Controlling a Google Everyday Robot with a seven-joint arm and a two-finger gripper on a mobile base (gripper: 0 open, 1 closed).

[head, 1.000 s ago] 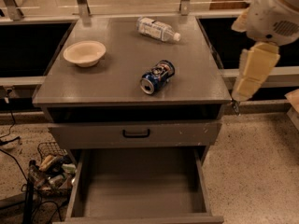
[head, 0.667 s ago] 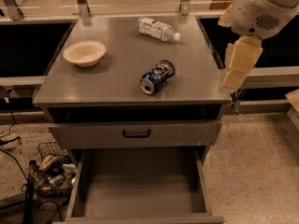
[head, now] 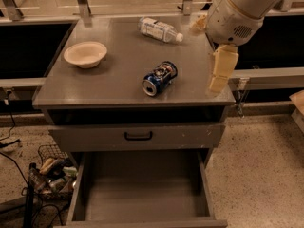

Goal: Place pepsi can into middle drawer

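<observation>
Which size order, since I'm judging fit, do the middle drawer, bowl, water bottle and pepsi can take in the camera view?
1. middle drawer, though it is nearest the camera.
2. bowl and water bottle: these look alike, so unranked.
3. pepsi can.
The gripper hangs at the right edge of the tabletop.

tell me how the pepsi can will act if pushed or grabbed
The pepsi can lies on its side on the cabinet top, so a push would probably roll it. It looks slightly dented, so its thin wall may crumple under a firm squeeze. The end effector hangs to its right, apart from it.
</observation>
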